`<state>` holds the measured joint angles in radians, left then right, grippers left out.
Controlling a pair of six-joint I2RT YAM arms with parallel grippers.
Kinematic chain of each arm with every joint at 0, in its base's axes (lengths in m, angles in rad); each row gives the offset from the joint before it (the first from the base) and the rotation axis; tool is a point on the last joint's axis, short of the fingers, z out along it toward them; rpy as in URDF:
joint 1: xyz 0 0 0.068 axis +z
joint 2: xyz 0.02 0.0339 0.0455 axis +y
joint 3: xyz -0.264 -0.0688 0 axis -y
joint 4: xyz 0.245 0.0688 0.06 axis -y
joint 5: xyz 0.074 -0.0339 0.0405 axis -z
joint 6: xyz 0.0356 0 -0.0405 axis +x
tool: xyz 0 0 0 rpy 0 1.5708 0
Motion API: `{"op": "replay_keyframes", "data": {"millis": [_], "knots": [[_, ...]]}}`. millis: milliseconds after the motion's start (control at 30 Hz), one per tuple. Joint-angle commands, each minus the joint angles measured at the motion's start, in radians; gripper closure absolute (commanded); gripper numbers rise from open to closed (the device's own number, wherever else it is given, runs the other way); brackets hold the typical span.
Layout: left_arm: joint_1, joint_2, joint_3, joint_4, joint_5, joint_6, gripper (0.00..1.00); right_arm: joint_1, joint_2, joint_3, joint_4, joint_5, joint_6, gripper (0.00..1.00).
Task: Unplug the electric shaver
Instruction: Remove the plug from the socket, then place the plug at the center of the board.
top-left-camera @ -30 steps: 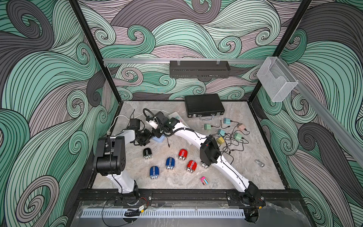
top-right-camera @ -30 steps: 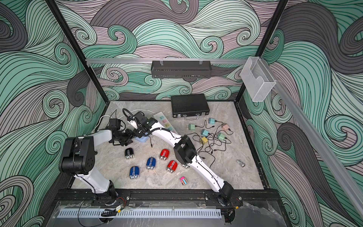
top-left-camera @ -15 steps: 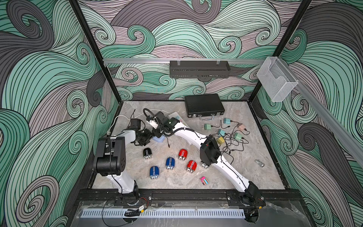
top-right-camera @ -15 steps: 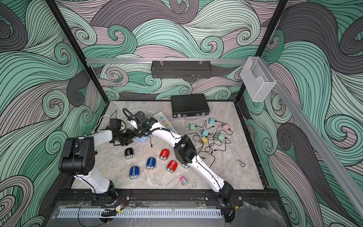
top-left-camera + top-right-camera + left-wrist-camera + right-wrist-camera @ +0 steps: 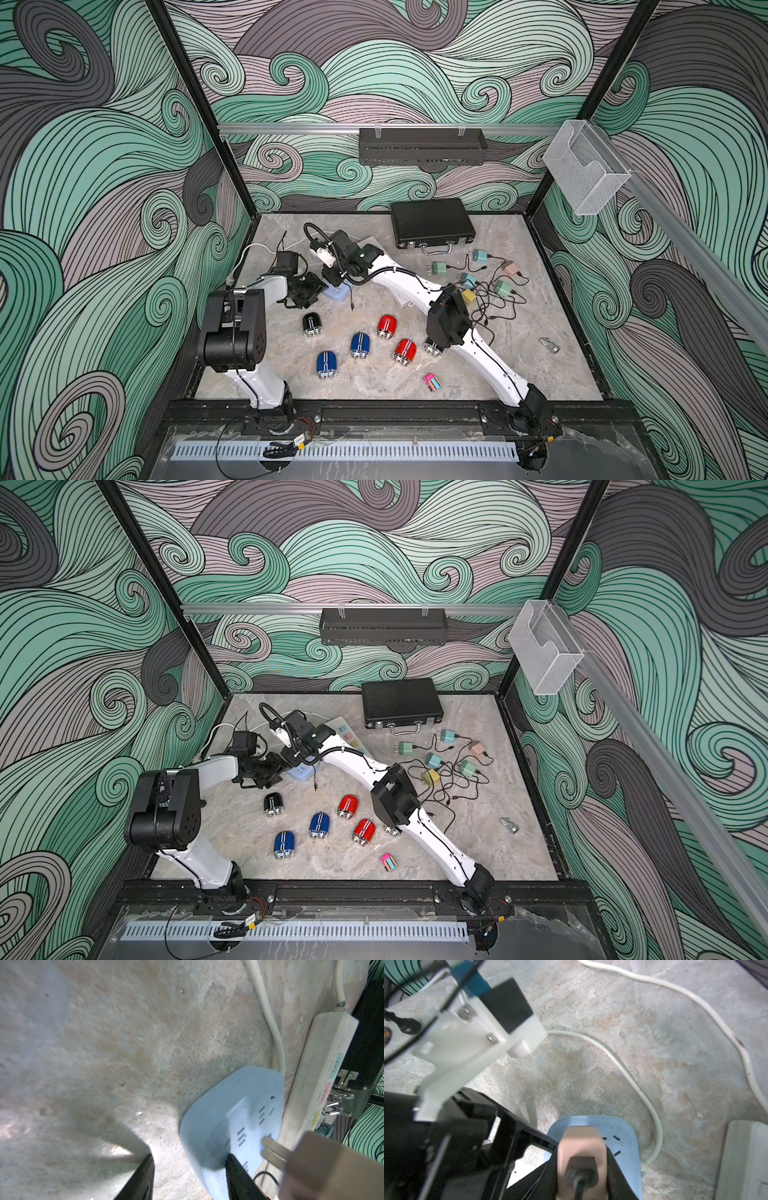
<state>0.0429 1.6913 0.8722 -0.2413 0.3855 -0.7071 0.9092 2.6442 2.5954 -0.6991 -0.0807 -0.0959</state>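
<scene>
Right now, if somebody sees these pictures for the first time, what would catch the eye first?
At the rear left of the table, the right hand grips a beige plug, prongs visible, over a pale blue power strip, and the left hand rests one finger on that strip. Next come the red, blue and black shavers grouped near the front, and a tangle of pastel chargers on the right.

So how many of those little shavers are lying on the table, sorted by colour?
Red shavers: 2
Blue shavers: 2
Black shaver: 1
Half-hidden shaver under the right arm, colour unseen: 1
Total in sight: 6
</scene>
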Motion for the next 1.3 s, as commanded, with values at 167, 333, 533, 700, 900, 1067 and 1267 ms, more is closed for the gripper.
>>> {"op": "replay_keyframes", "data": {"millis": [167,333,533,700,900,1067,1267], "knots": [[-0.008,0.039,-0.036,-0.105,-0.097,0.006,0.46,-0.009,-0.095,-0.036,0.007,0.047,-0.001,0.86],[-0.010,0.023,-0.019,-0.093,-0.079,0.020,0.45,-0.015,-0.244,-0.219,0.075,0.057,0.044,0.87],[-0.023,-0.006,0.031,-0.123,-0.087,0.039,0.45,-0.020,-0.473,-0.519,0.208,0.062,0.071,0.89],[-0.048,-0.023,0.085,-0.159,-0.101,0.064,0.45,-0.041,-0.637,-0.694,0.256,0.080,0.106,0.89],[-0.089,-0.066,0.147,-0.207,-0.149,0.079,0.45,-0.092,-0.823,-0.865,0.276,0.067,0.173,0.90],[-0.115,-0.101,0.210,-0.268,-0.189,0.090,0.45,-0.141,-0.957,-0.973,0.251,0.081,0.231,0.91],[-0.139,-0.147,0.247,-0.301,-0.218,0.108,0.44,-0.197,-1.153,-1.140,0.196,0.110,0.304,0.91]]}}
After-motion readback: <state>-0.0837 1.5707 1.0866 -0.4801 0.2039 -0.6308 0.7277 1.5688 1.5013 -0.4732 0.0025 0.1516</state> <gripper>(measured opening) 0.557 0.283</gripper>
